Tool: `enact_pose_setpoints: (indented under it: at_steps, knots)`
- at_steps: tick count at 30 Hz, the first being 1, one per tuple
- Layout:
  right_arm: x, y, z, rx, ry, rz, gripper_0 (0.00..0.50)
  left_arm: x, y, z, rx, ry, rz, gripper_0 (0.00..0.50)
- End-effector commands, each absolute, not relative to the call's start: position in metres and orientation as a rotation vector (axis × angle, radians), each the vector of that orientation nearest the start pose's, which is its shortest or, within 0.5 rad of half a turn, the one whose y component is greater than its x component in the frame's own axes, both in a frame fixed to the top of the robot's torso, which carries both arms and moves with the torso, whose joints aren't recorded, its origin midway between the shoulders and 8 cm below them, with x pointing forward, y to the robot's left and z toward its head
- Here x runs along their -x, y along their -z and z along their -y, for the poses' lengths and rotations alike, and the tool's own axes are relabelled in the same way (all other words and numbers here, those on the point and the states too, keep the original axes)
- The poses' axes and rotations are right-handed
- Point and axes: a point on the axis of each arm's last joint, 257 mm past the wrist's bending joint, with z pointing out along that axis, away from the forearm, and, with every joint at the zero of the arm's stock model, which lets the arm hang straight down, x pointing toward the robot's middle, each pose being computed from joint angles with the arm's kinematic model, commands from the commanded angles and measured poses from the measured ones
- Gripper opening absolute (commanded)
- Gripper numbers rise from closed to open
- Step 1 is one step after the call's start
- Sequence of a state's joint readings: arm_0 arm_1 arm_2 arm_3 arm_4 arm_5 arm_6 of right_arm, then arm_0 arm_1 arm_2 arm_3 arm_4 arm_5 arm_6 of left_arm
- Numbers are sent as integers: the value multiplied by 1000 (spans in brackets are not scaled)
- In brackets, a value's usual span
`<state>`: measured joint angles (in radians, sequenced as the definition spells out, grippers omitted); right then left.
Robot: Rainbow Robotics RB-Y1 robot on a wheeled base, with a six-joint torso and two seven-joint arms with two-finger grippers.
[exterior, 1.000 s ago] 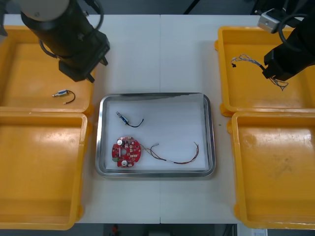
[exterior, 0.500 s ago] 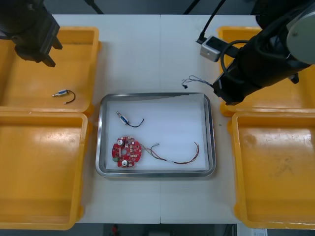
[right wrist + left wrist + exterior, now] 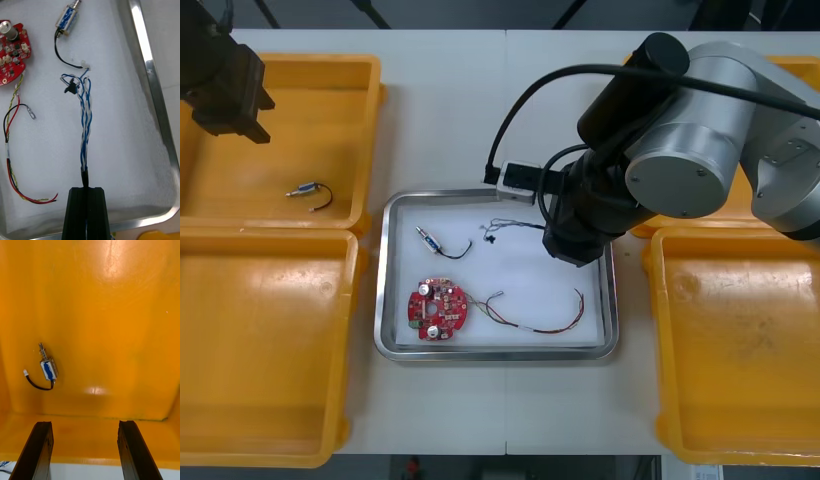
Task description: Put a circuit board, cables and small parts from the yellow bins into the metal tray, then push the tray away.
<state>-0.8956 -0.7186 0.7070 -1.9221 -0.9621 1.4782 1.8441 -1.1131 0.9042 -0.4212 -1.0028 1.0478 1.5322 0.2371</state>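
Swinging in from the right, the right hand point(image 3: 87, 191) now hangs over the metal tray point(image 3: 607, 280), pinched shut on the blue and white cable point(image 3: 85, 123), so only the drop remains. The left hand point(image 3: 85, 435) waits, fingers apart, over the far left yellow bin point(image 3: 330, 130).

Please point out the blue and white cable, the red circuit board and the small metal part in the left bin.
blue and white cable point(image 3: 85, 131), right wrist view, twisted middle.
red circuit board point(image 3: 437, 307), front view, centre.
small metal part point(image 3: 48, 369), left wrist view, blue body.
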Motion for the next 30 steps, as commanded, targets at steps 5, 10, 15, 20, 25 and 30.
enact_pose_setpoints:
  at_steps: [5, 10, 15, 20, 25, 30]
  knots:
    - [-462, 186, 28, 1840, 75, -1837, 0, -595, 113, -353, 2106, 482, -1858, 500]
    - [-475, 206, 23, 1838, 76, -1832, 0, -600, 132, -347, 2100, 498, -1855, 500]
    - [-490, 225, 25, 1835, 132, -1813, 0, -602, 153, -336, 2100, 506, -1867, 500]
    - [-494, 233, 26, 1830, 130, -1833, 0, -601, 171, -329, 2098, 485, -1883, 500]
    - [-493, 234, 26, 1825, 120, -1845, 34, -592, 195, -329, 2097, 420, -1904, 500]
    - [-492, 234, 26, 1816, 107, -1857, 345, -582, 213, -332, 2094, 353, -1927, 500]
